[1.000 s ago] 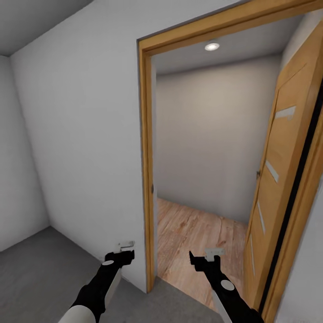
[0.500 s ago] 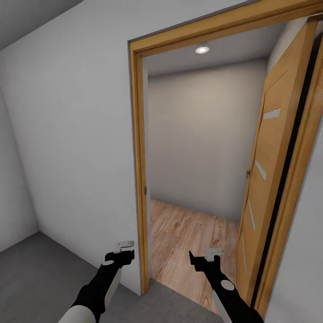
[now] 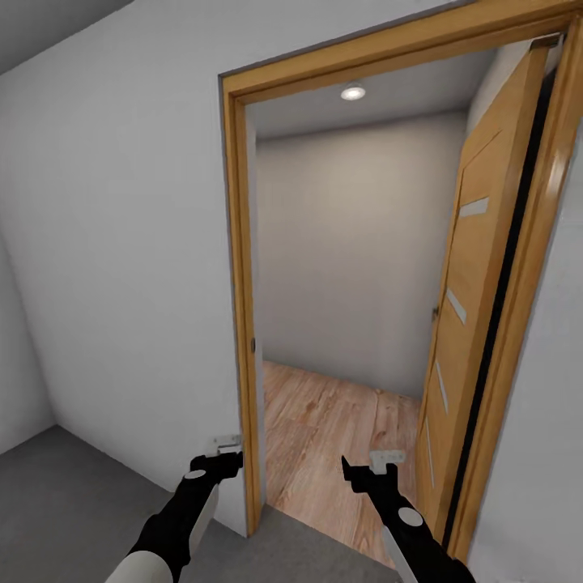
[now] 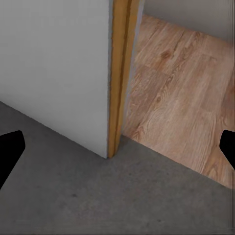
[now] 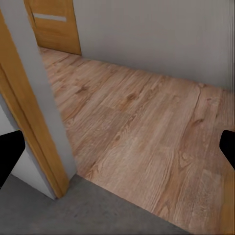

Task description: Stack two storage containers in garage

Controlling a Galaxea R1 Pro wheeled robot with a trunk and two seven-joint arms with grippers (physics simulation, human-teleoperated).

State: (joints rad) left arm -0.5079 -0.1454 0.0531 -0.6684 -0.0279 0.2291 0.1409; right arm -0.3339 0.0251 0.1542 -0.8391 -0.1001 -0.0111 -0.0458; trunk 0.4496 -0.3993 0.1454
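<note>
**At the doorway, both grippers empty**

Robot faced an open doorway with a wood door frame (image 3: pixel 236 308) set in a white wall (image 3: pixel 121 243). Wooden door (image 3: pixel 465 324) with pale inset strips stood swung inward on the right side of the opening. Beyond the threshold: light wood plank floor (image 3: pixel 340 429), a plain grey back wall (image 3: pixel 348 243) and a round ceiling light (image 3: pixel 352 93), lit.

Robot itself stood on the dark grey concrete floor (image 3: pixel 73 486). Left wrist view showed that concrete (image 4: pixel 98 196) meeting the planks (image 4: pixel 181 98) right at the foot of the frame post (image 4: pixel 120 73). Right wrist view looked mostly over the planks (image 5: pixel 142 137), with the frame post (image 5: pixel 29 142) to one side and another door's lower part (image 5: pixel 54 24) at the far end.

Left gripper (image 3: pixel 227 447) and right gripper (image 3: pixel 384 461) were both held forward, low and well apart, fingers spread wide in the wrist views, nothing between them. Left one sat in front of the left frame post, right one in front of the opening.

No container was in sight, so I could not tell where either one was.
</note>
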